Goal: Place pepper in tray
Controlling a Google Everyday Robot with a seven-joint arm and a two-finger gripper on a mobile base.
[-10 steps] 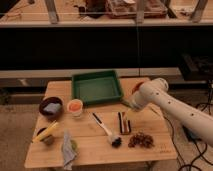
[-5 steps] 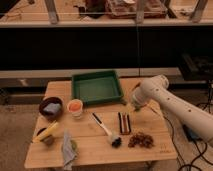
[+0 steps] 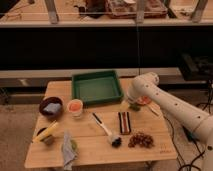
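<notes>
The dark green tray point(image 3: 97, 88) stands at the back middle of the wooden table point(image 3: 95, 147). My white arm reaches in from the right, and its gripper point(image 3: 128, 104) hangs low over the table just right of the tray's front right corner. Something small, slim and green shows right at the gripper's tip, outside the tray. I cannot tell whether it is part of the gripper, is held or lies on the table.
A red-orange item point(image 3: 145, 100) sits behind the gripper. A brush point(image 3: 106, 128), a dark striped block point(image 3: 124, 122) and a brown pile point(image 3: 141, 140) lie in front. At left are an orange bowl point(image 3: 75, 106), a brown bowl point(image 3: 51, 107), a yellow stick point(image 3: 46, 132) and a grey cloth point(image 3: 67, 149).
The arm's end has shifted slightly near the tray's front right corner. The things on the table have not moved.
</notes>
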